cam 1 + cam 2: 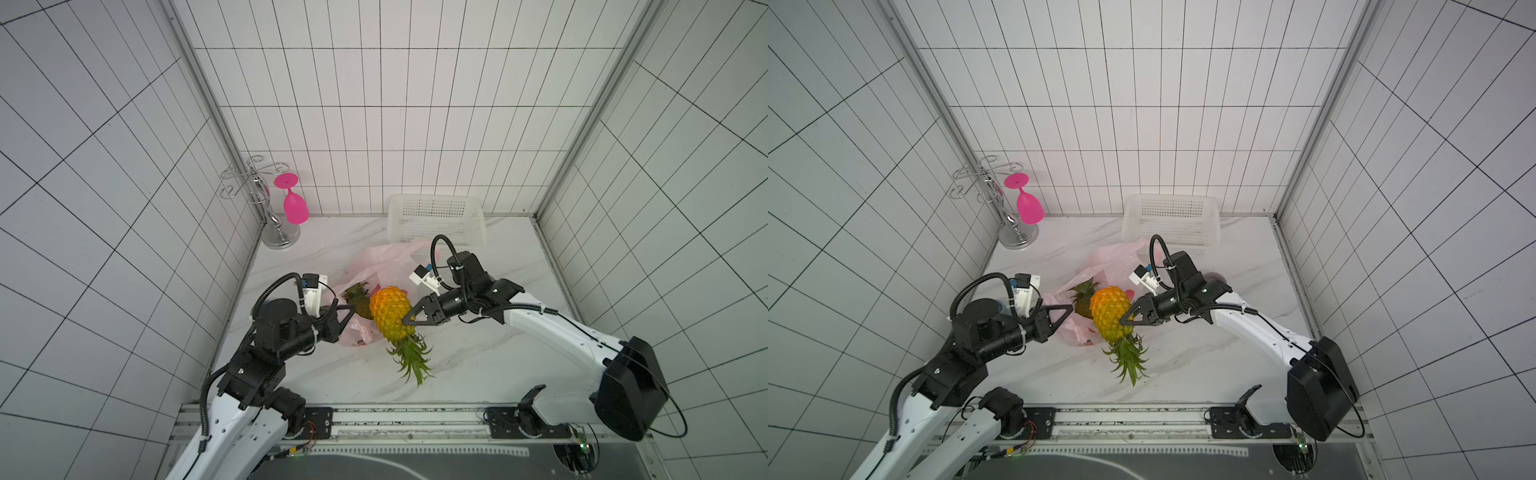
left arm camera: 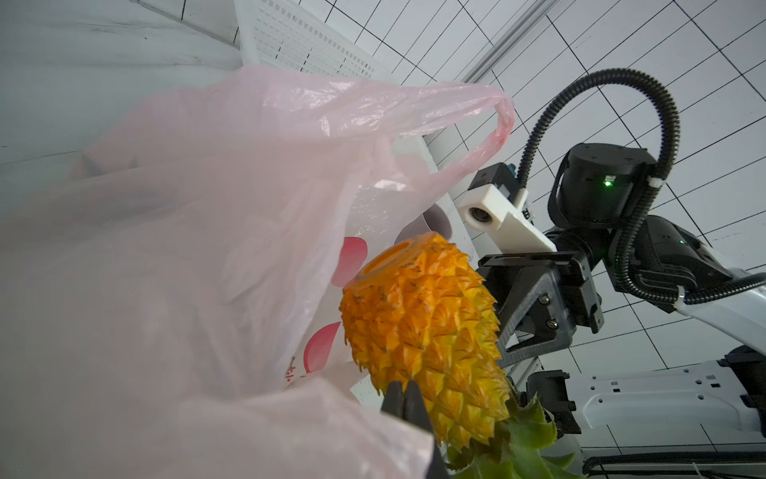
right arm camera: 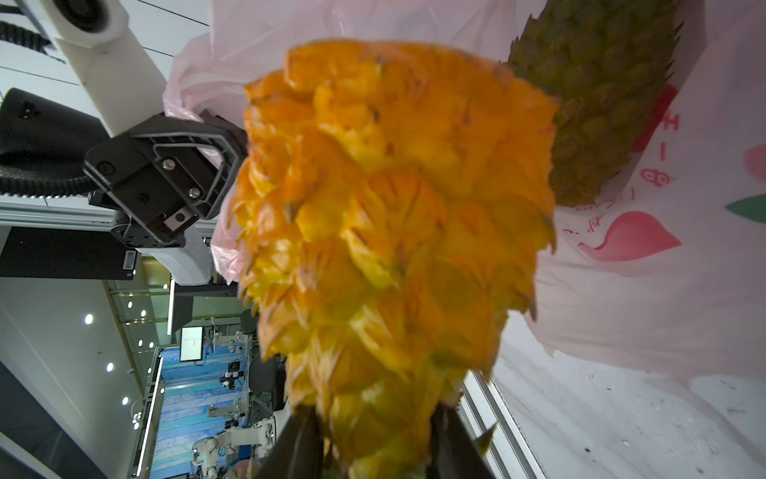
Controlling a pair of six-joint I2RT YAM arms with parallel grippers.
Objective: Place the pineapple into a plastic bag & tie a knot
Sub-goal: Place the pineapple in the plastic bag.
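Pink film: the plastic bag (image 1: pixel 386 259) lies crumpled mid-table, its far end up against the white basket (image 1: pixel 436 218). Red fruit prints show beside the pineapples.
Left gripper (image 1: pixel 350 308): clenched on the bag's left rim, holding that edge up over the marble table (image 1: pixel 478 365).
Right gripper (image 1: pixel 406 321): clamped around the orange pineapple (image 1: pixel 390 316), low on its body towards the crown.
Orange pineapple: held at the bag's near opening, with its cut base pointing far and its green crown pointing near.
Green pineapple (image 1: pixel 359 303): just left of the orange one, apparently inside the bag's mouth. The film hides part of it.
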